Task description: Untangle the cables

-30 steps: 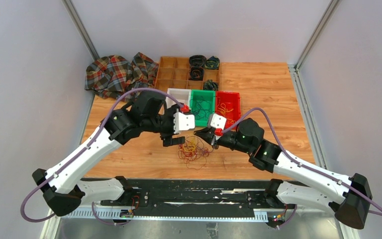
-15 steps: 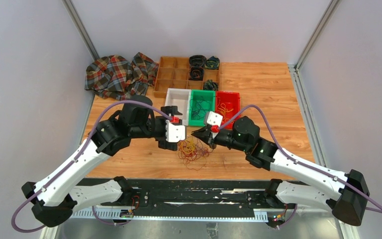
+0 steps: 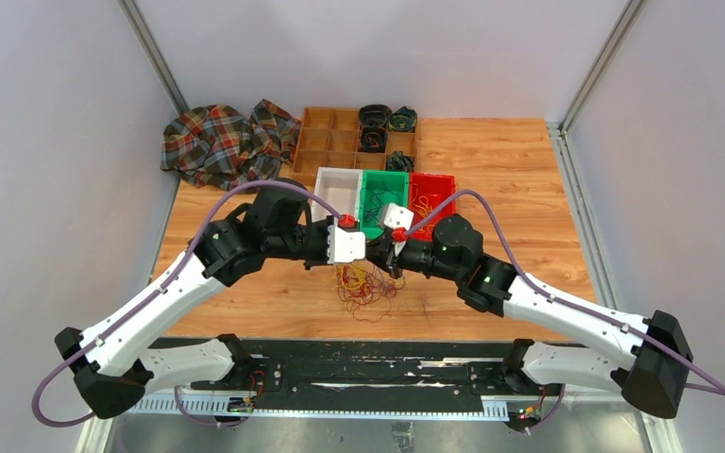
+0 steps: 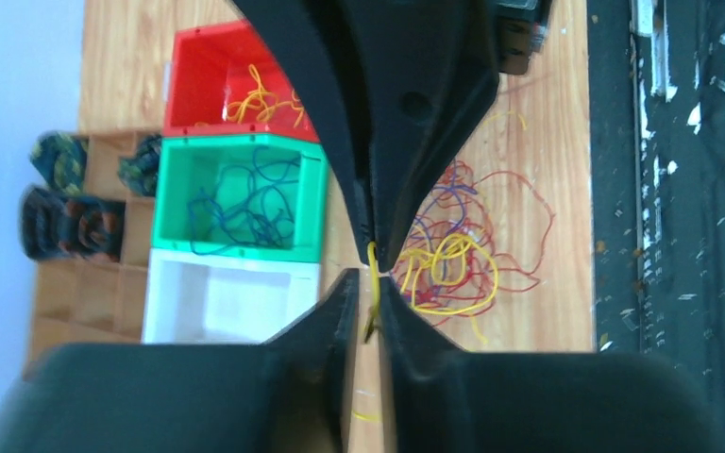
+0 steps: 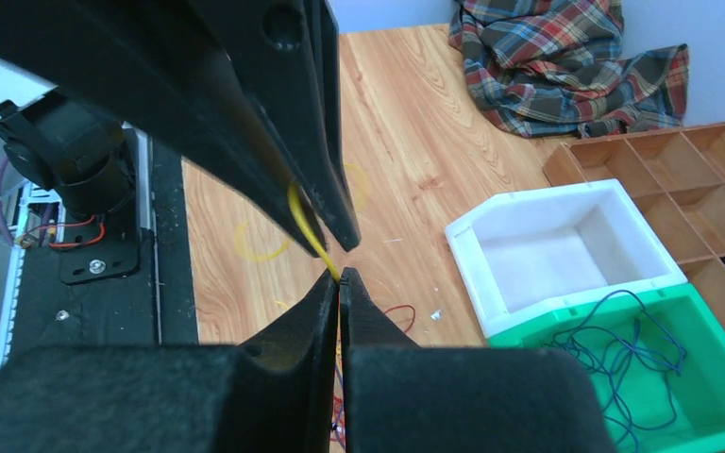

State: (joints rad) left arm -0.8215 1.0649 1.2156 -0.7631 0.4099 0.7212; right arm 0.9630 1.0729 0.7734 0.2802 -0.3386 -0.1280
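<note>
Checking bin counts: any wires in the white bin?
No, the white bin shows only a bare floor in the right wrist view.

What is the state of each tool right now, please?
Left tool: closing on a yellow cable.
Right tool: closed on a yellow cable; whether it is the same one cannot be told.

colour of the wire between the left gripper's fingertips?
Yellow. The wire is between the left gripper's closing fingers; the left wrist view shows it best.
</note>
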